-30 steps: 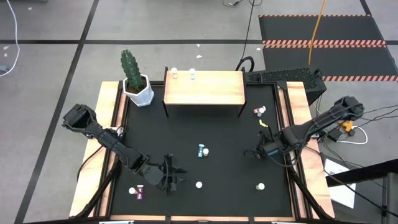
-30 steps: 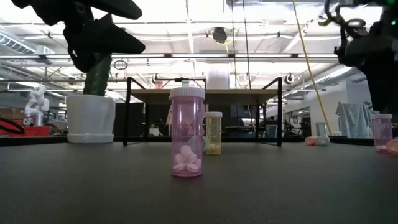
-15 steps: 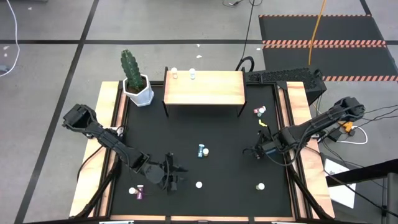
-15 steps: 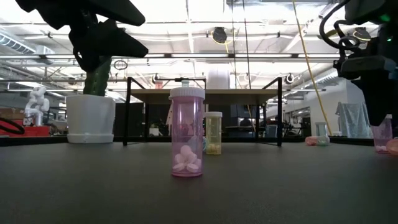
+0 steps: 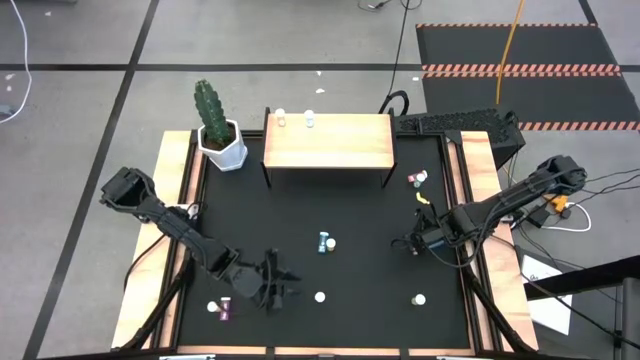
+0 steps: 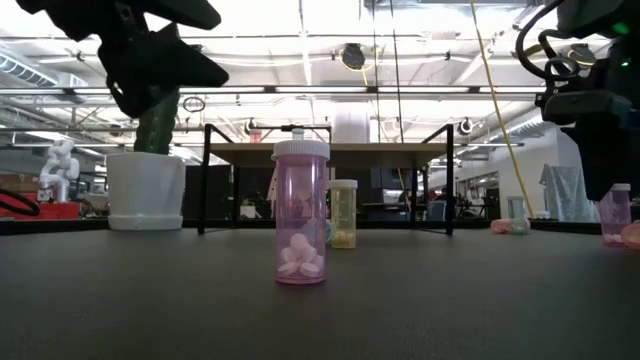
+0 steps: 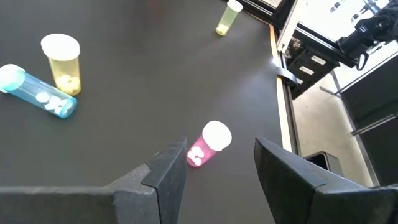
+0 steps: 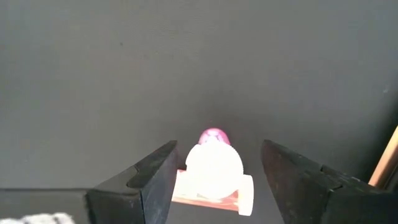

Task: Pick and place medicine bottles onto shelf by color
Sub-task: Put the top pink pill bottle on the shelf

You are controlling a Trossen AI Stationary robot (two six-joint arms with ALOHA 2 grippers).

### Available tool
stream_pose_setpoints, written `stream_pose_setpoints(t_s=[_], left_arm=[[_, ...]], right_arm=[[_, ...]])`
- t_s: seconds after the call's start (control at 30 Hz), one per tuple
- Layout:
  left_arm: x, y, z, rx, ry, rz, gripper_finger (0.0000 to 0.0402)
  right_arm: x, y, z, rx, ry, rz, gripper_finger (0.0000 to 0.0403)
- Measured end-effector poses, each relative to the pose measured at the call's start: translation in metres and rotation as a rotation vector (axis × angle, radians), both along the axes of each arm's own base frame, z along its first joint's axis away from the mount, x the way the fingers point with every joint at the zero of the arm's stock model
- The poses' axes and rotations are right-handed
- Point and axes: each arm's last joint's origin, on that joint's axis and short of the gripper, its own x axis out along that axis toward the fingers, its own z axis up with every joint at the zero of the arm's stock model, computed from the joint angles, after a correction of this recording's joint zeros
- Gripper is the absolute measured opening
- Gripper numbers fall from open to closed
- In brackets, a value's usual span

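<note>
My left gripper (image 5: 277, 281) hangs open above the mat near the front. A pink medicine bottle (image 7: 209, 144) with a white cap stands upright a little ahead of its fingers, apart from them. My right gripper (image 8: 214, 177) points down, open. Its fingers stand on either side of an upright pink bottle's white cap (image 8: 214, 170), with a gap on both sides. Another bottle (image 8: 244, 196) lies on the mat beside that one. The wooden shelf (image 5: 328, 141) stands at the far edge with two small bottles (image 5: 281, 120) (image 5: 310, 119) on its far left part.
A yellow bottle (image 7: 62, 62) stands mid-table with a blue bottle (image 7: 38, 94) lying beside it. More bottles sit near the right edge (image 5: 418, 178), at the front right (image 5: 418, 299) and front left (image 5: 222, 309). A white pot with a cactus (image 5: 222, 146) stands left of the shelf.
My right gripper has come down a little over the pink bottle at the table's right; its fingers keep the same gap. No bottle has moved.
</note>
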Motion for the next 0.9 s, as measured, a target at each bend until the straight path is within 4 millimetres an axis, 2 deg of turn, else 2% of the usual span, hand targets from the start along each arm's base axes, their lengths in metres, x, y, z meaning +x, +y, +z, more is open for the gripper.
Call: stream_pose_setpoints(t_s=[0.4,0.77,0.9], left_arm=[[-0.003,-0.005,0.0,0.004,0.0,-0.02,0.0186],[-0.001,-0.002,0.001,0.031,-0.015,-0.026,0.0186],[0.0,-0.001,0.001,0.03,-0.015,-0.022,0.0186]], right_arm=[[-0.005,0.013,0.0,0.019,-0.029,-0.009,0.0224],[-0.005,0.006,0.0,-0.051,-0.011,0.011,0.0223],[-0.004,0.006,0.0,-0.027,0.001,0.01,0.0202]])
